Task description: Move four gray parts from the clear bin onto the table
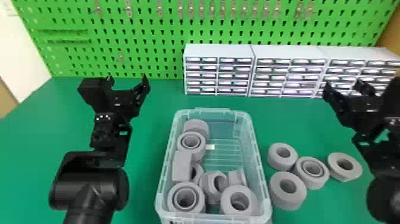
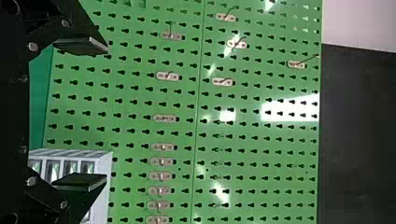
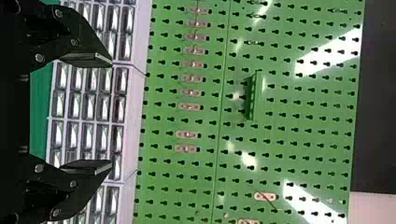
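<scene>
Four gray rings (image 1: 287,199) on the worktop (image 1: 141,166); at least seven in the bin (image 1: 254,135). Left hand (image 1: 127,79) and right hand (image 1: 343,84) gape wide, empty.

2 black arms (image 1: 89,215), rounded joints (image 1: 87,186), silvery screws (image 2: 32,46).

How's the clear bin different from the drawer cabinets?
The clear bin is see-through; the drawer cabinets are whitish. The bin is open on top, but the cabinets have flat, closed tops. The bin sits closer, the cabinets farther back. Both rest on the green table.
</scene>
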Motion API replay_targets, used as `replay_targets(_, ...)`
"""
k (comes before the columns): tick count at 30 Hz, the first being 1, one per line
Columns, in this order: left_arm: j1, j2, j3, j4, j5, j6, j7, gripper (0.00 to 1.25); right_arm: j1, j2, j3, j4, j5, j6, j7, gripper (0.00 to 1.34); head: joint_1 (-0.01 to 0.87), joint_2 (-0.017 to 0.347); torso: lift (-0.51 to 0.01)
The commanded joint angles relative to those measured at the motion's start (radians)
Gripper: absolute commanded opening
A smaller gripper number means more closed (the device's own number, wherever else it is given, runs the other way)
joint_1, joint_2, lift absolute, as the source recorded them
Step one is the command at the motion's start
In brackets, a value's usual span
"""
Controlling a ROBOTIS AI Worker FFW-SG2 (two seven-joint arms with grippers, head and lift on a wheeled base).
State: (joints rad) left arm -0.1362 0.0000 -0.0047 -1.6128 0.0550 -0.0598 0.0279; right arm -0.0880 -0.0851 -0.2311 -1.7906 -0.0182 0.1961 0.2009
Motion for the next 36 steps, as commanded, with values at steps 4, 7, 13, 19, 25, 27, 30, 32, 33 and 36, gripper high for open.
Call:
replay_targets(4,0.015,-0.003,0.005,0.004,0.009,0.0,0.0,0.95,-0.015,-0.01,0.024,-0.001,0.004,0.005,0.0,0.85,0.693,0.072,-0.052)
replay_targets(7,0.015,-0.003,0.006,0.005,0.011,0.0,0.0,0.95,-0.018,-0.01,0.032,-0.001,0.007,0.005,0.0,0.85,0.693,0.072,-0.052)
replay_targets(13,0.013,-0.003,0.008,0.005,0.003,0.012,-0.006,0.95,-0.027,-0.019,0.041,0.0,0.021,0.014,0.0,0.85,0.693,0.072,-0.052)
replay_targets(19,0.004,-0.003,0.006,0.005,-0.014,0.046,-0.028,0.95,-0.021,-0.015,0.027,-0.001,0.023,0.014,-0.001,0.85,0.693,0.072,-0.052)
replay_targets(25,-0.005,-0.003,0.009,0.005,-0.026,0.071,-0.028,0.95,-0.018,-0.019,0.021,-0.001,0.023,0.016,-0.001,0.85,0.693,0.072,-0.052)
replay_targets(27,-0.008,-0.003,0.006,0.007,-0.003,0.086,-0.029,0.95,-0.016,-0.018,0.018,-0.003,0.023,0.016,-0.001,0.85,0.693,0.072,-0.052)
replay_targets(30,-0.016,-0.003,-0.006,0.007,-0.004,0.086,-0.028,0.95,-0.01,-0.018,0.009,-0.007,0.024,0.02,-0.001,0.85,0.693,0.072,-0.052)
replay_targets(32,-0.017,-0.003,-0.011,0.01,-0.009,0.087,-0.028,0.95,-0.007,-0.016,0.004,-0.01,0.024,0.023,-0.001,0.85,0.693,0.072,-0.052)
replay_targets(33,-0.019,-0.003,-0.012,0.01,-0.007,0.089,-0.028,0.95,-0.007,-0.016,0.003,-0.012,0.024,0.023,-0.001,0.85,0.693,0.072,-0.052)
replay_targets(36,-0.019,-0.003,-0.012,0.011,-0.012,0.089,-0.029,0.95,-0.007,-0.015,0.001,-0.012,0.03,0.025,-0.001,0.85,0.693,0.072,-0.052)
